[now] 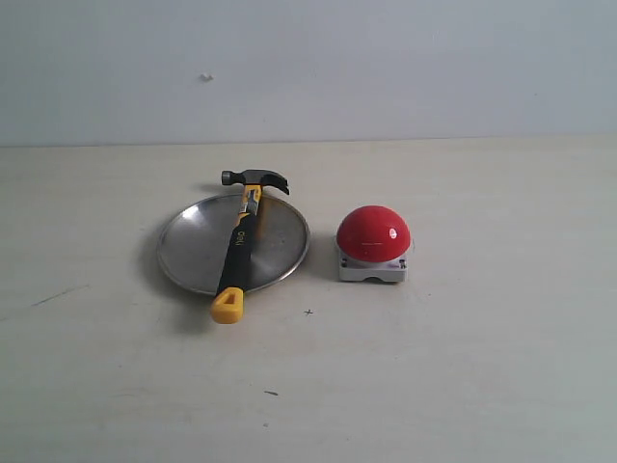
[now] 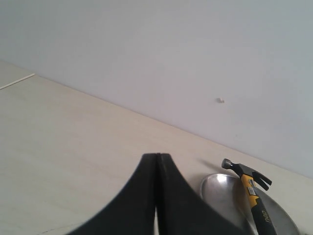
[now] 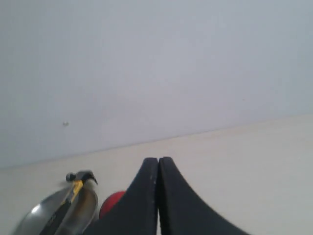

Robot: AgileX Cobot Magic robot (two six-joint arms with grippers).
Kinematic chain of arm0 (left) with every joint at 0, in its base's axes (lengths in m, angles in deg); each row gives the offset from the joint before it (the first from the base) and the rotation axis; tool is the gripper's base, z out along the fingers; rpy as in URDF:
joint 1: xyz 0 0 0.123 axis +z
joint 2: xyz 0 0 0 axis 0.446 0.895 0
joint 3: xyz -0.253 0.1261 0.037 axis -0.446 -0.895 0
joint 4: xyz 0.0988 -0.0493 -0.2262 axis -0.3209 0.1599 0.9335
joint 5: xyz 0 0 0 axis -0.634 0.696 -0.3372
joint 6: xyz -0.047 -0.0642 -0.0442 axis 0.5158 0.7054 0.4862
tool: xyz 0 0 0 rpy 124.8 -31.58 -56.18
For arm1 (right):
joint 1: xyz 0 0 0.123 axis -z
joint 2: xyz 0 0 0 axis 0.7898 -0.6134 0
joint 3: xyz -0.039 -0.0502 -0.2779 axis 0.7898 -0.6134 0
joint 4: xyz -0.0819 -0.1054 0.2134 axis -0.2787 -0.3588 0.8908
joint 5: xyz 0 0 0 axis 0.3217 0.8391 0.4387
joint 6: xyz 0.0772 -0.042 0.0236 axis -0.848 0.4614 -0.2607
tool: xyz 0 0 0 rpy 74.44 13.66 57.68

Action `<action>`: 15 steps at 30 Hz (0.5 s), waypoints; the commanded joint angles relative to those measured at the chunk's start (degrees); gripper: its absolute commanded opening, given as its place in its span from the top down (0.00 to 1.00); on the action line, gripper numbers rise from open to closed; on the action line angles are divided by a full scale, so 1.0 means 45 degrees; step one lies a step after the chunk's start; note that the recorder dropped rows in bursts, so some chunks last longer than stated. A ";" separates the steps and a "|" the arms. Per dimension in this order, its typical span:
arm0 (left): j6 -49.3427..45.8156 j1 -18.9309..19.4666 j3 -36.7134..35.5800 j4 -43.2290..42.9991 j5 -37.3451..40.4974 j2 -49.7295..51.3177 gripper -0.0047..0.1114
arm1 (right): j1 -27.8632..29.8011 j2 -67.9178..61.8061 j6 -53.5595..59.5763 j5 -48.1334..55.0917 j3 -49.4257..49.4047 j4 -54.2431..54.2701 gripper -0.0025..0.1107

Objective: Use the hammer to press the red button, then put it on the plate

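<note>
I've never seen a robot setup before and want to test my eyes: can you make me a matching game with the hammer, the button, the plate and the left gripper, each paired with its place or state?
Things:
1. hammer
2. button
3. plate
4. left gripper

Places or states:
A. shut, holding nothing
B. red dome beside the plate, not touching it
C. lying across the plate, yellow end past the rim
D. silver, flat on the table, under the handle

Pairs: 1-C, 2-B, 3-D, 4-A
</note>
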 commanded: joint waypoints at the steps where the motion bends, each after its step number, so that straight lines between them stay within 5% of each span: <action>1: -0.0055 0.0053 -0.0005 0.0078 -0.0008 -0.0074 0.96 | 0.0686 0.1057 0.0186 0.0572 -0.0055 0.0244 0.98; 8: -0.0055 0.0053 -0.0005 0.0078 -0.0008 -0.0074 0.96 | 0.2431 0.2245 0.0177 0.0691 -0.1025 0.1121 0.98; 15: -0.0055 0.0053 -0.0005 0.0078 -0.0008 -0.0074 0.96 | 0.3637 0.2692 0.0206 -0.2754 -0.3481 0.0119 0.98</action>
